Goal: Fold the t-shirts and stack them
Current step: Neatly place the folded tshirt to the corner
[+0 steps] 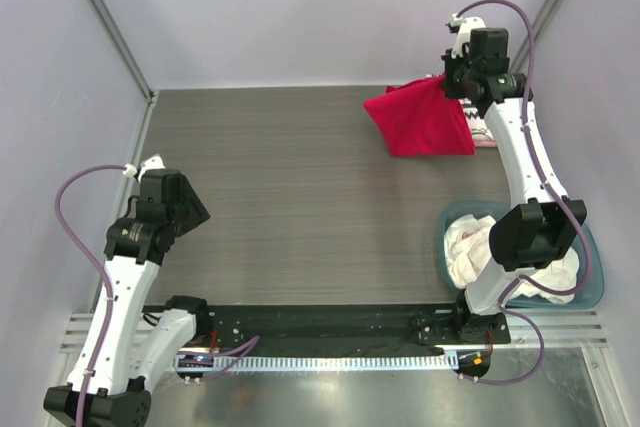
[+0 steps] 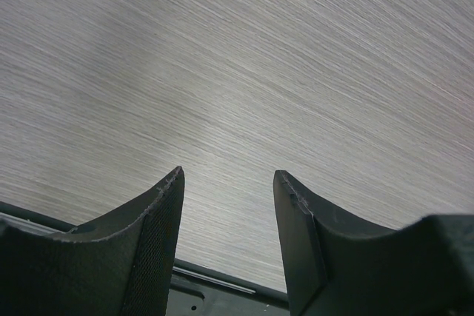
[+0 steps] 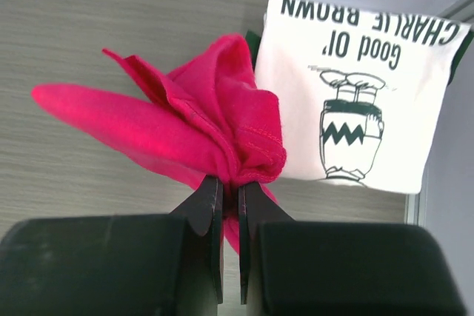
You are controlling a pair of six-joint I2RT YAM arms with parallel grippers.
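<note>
Beside the partly covered cream t-shirt (image 3: 296, 101), the red t-shirt (image 3: 185, 120) is pinched by the right claw (image 3: 229, 184); the left claw (image 2: 228, 177) is held spread.

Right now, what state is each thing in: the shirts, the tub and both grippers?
red shirt: bunched, pinched by the right gripper.
cream shirt: folded flat, print up, on the table.
white shirts: crumpled, unfolded, in the tub.
tub: upright, holding the white shirts.
right gripper: shut on the red shirt.
left gripper: open, empty, over the table.
</note>
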